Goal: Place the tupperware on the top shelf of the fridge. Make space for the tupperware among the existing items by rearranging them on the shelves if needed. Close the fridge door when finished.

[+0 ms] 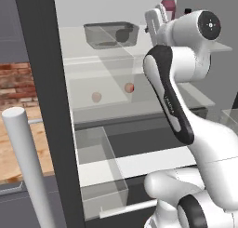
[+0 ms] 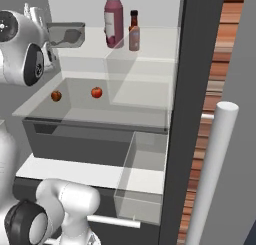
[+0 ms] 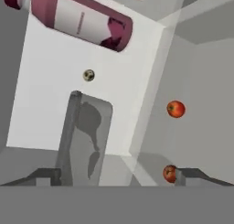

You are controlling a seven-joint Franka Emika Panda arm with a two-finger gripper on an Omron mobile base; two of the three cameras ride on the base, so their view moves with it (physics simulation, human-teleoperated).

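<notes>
Tupperware [image 1: 111, 34] is already sitting on the top shelf [image 1: 83, 59], near its left front corner, so that spot was evidently free. The bottle [image 2: 113, 19] and sauce bottle [image 2: 134, 31] stand toward the shelf's right side. Gripper [image 3: 116, 175] fingers are spread, holding nothing, right by the tub. Door [image 2: 200, 114] isn't closed yet.

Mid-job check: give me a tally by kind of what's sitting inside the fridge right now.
Bottles: 2, pinkish-red bottle and brown sauce bottle
Tupperware: 1
Small red round fruits: 2, one and another
Small speckled round item: 1
Total: 6
</notes>
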